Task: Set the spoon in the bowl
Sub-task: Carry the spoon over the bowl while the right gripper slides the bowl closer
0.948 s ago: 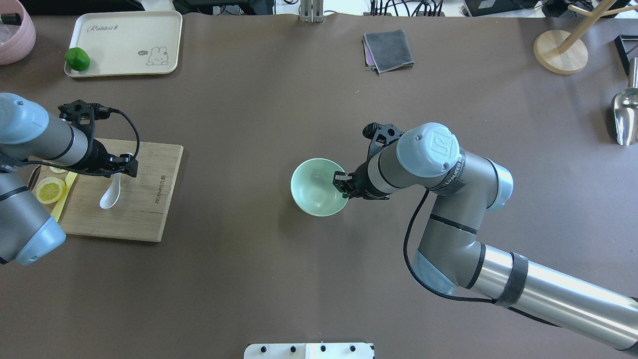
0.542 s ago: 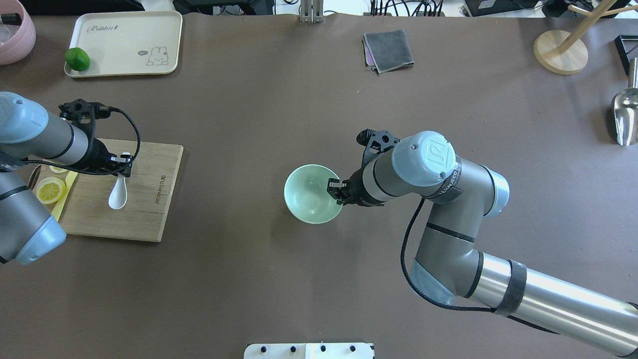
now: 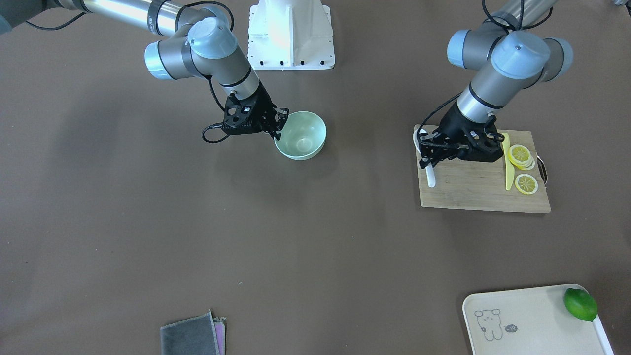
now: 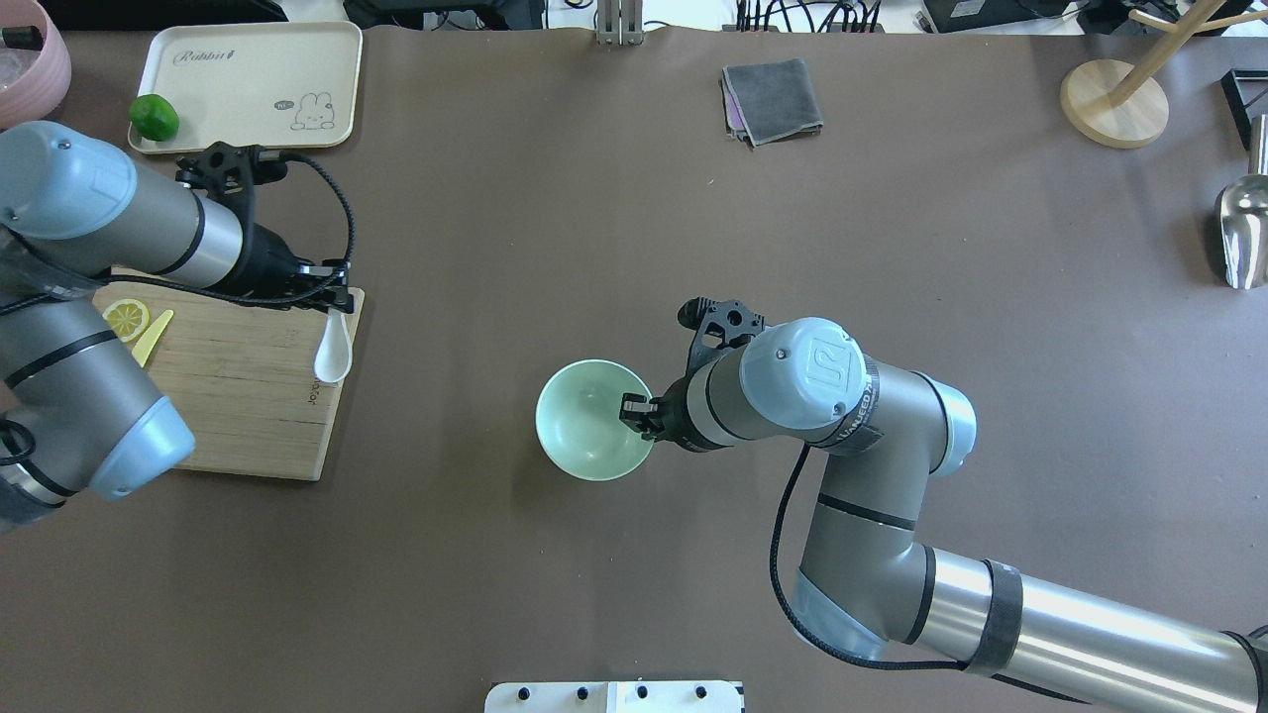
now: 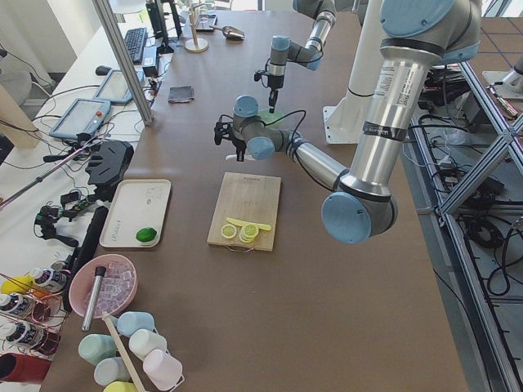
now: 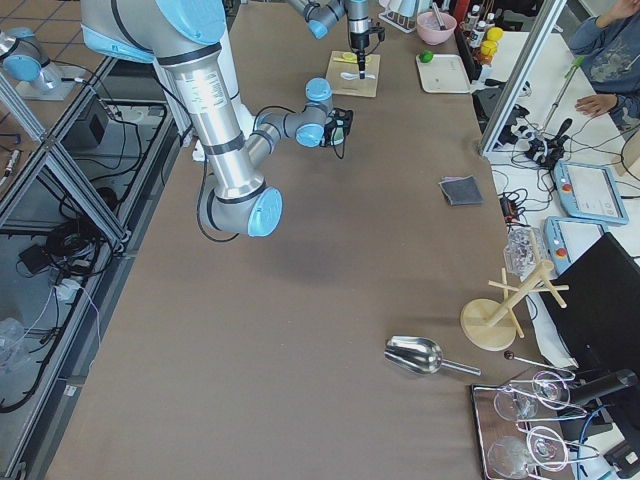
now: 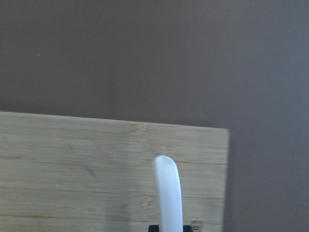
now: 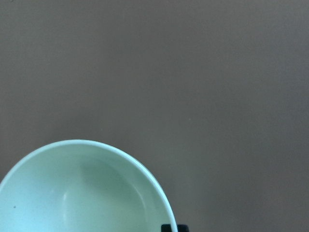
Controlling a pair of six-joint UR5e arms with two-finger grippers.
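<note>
Left gripper [image 4: 334, 299] was clamped on the white spoon [image 4: 333, 355] by its handle, scoop over the bamboo cutting board [image 4: 228, 406] at the edge facing the bowl. Mint-green bowl [image 4: 580, 426] was well apart from the board, with the right gripper [image 4: 639, 411] pinching its rim on the side away from the board. Lemon slices [image 3: 521, 157] lay at the board's opposite end.

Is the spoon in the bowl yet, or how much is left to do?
Not yet. Done: the left gripper is shut on the spoon, which hangs at the edge of the cutting board. In hand: the right gripper pinches the rim of the bowl, which is empty. Left: the spoon has to cross the bare stretch of table between them and be let go inside the bowl.
</note>
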